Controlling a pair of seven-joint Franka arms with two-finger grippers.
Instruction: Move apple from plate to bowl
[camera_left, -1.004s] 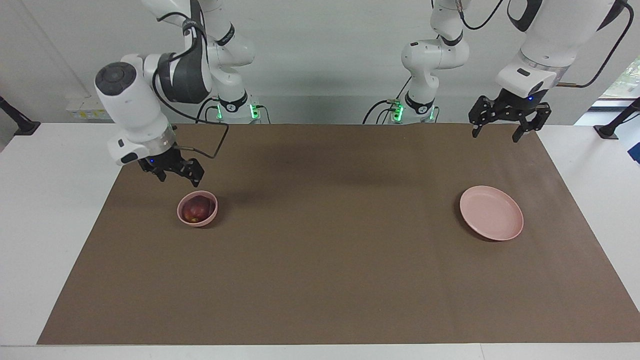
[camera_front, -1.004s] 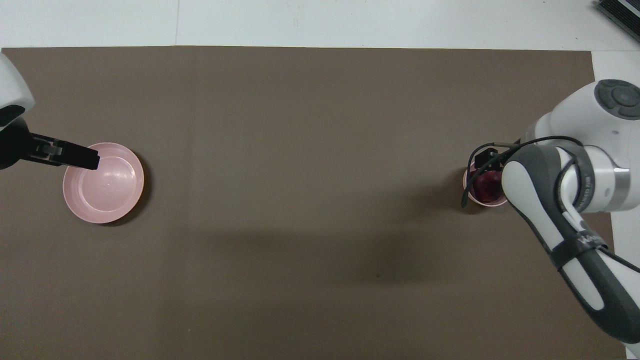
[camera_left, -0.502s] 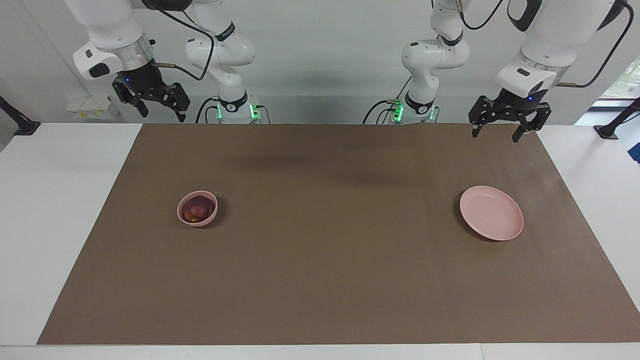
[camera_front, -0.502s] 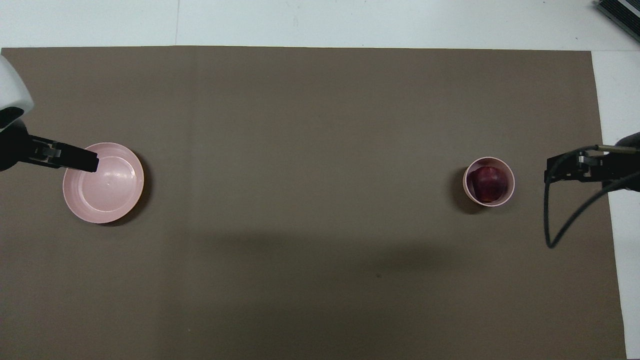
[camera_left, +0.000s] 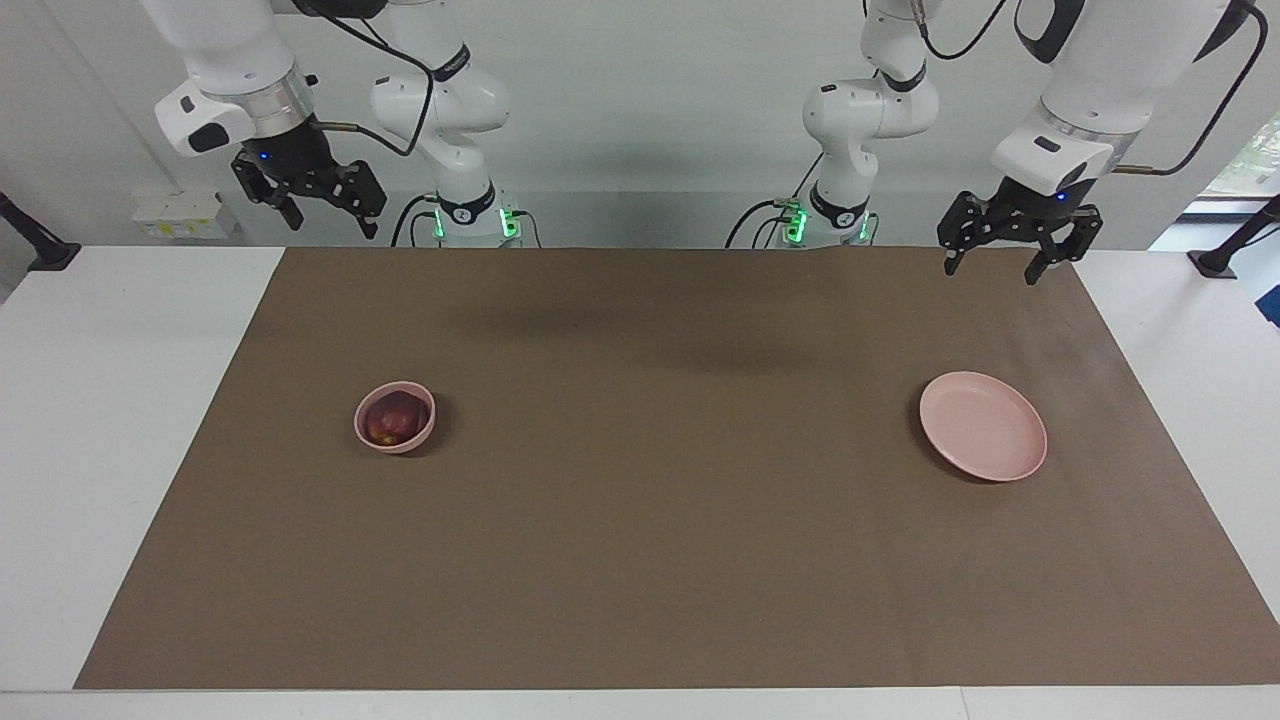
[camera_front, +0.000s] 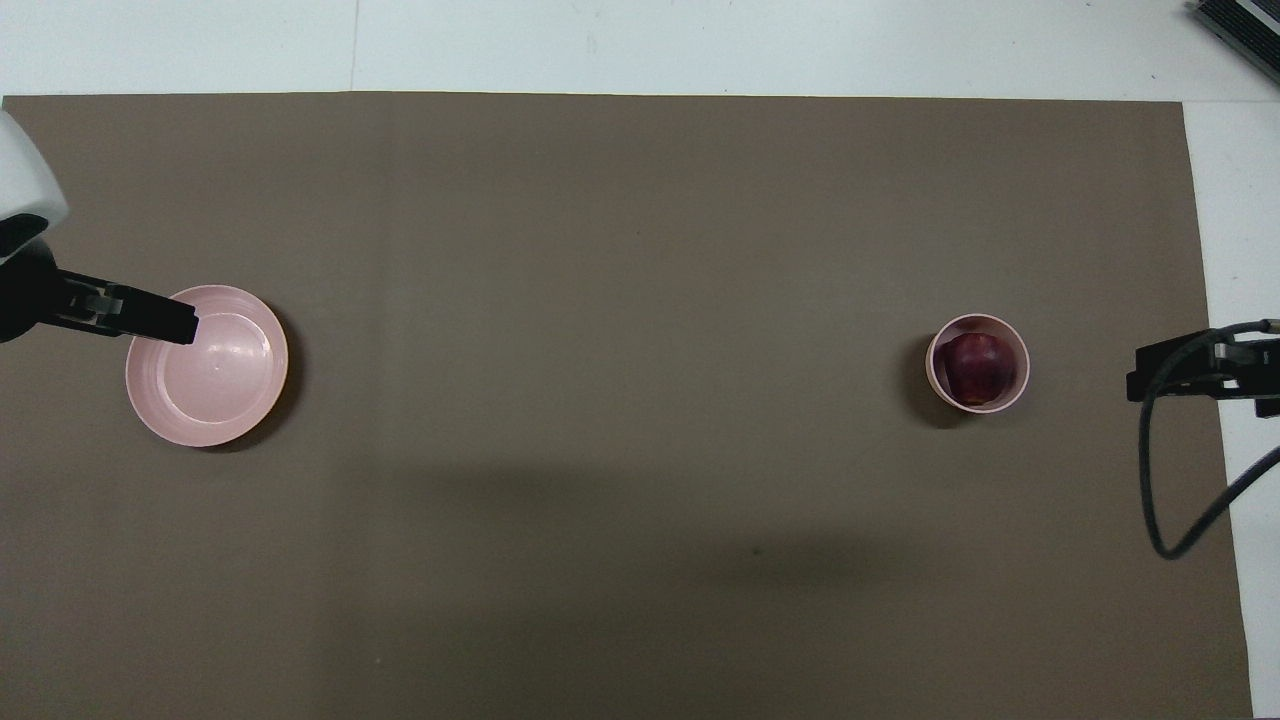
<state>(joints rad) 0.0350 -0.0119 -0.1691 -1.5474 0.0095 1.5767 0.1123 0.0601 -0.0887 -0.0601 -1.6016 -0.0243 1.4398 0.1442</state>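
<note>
The dark red apple (camera_left: 393, 418) lies inside the small deep pink bowl (camera_left: 397, 446), toward the right arm's end of the table. It also shows in the overhead view (camera_front: 980, 366) within the bowl's rim (camera_front: 932, 352). The wide flat pink plate (camera_left: 983, 438) is bare, toward the left arm's end; it also shows in the overhead view (camera_front: 215, 380). My right gripper (camera_left: 335, 228) is open and empty, raised high over the table's edge by its base. My left gripper (camera_left: 990, 272) is open and empty, raised over the mat, waiting.
A brown mat (camera_left: 640, 520) covers most of the white table (camera_left: 120, 420). The right arm's black cable (camera_front: 1160, 480) hangs over the mat's edge at that arm's end.
My right gripper has risen from just over the bowl and drawn back to the table's edge by its base. The apple stays in the bowl. The left arm has not moved.
</note>
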